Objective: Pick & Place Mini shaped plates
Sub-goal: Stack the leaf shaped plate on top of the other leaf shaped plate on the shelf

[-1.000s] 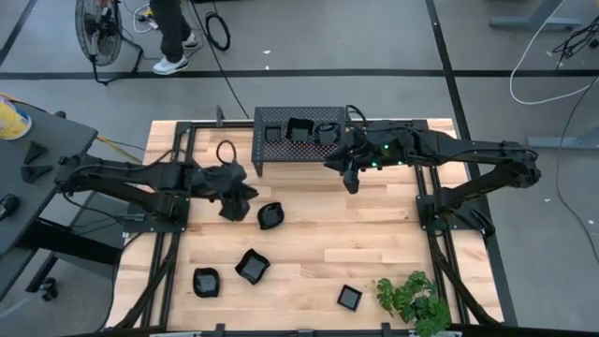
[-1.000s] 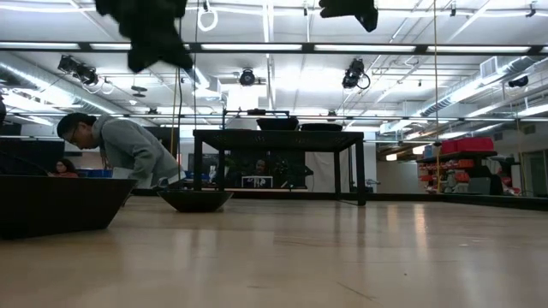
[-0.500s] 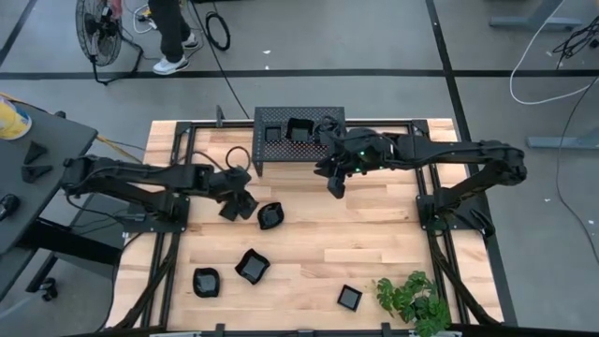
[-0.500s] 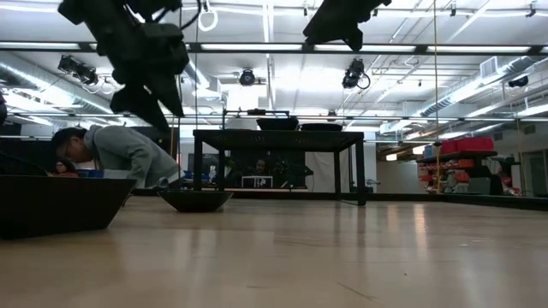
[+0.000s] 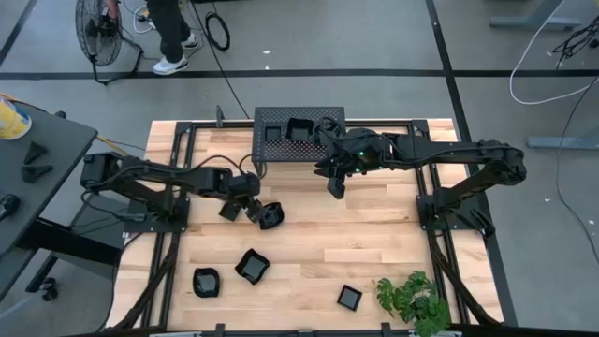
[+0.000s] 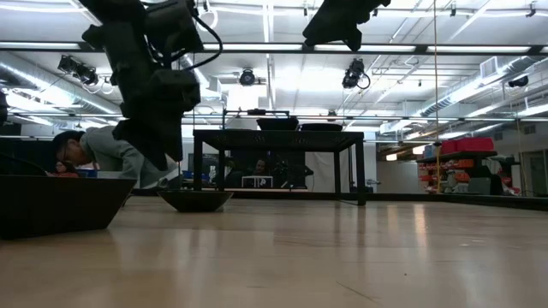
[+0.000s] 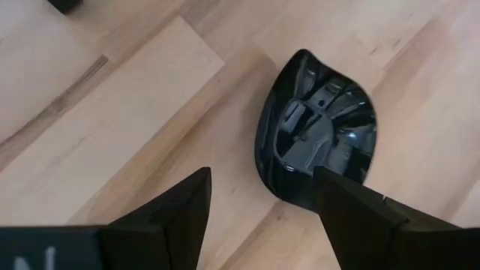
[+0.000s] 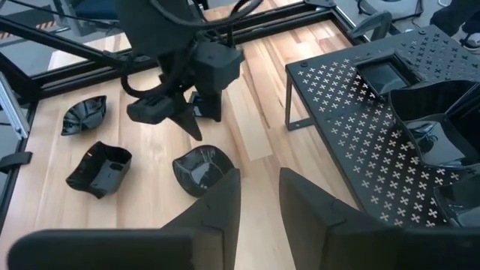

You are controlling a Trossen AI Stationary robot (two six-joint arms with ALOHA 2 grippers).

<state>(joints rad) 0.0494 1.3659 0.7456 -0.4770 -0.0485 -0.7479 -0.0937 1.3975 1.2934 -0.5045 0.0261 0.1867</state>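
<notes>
- The left gripper (image 5: 245, 210) has dropped with its jaws now spread wide and empty, the glossy black teardrop-shaped mini plate (image 7: 315, 142) just ahead.
- Grasping looks next.
- The right gripper (image 5: 334, 186) hovers part-open, empty.

The wooden table (image 5: 309, 253) stands on a grey floor (image 5: 374, 37) crossed by dark lines. At the upper left of the high view there is a fan (image 5: 98, 33) and the legs of a person (image 5: 170, 37). A white cable (image 5: 552, 65) lies at the upper right. In the low view, long ceiling lights (image 6: 282, 47) shine over a big hall, with red shelves (image 6: 467, 162) at the right and a bending person (image 6: 103, 154) at the left.
</notes>
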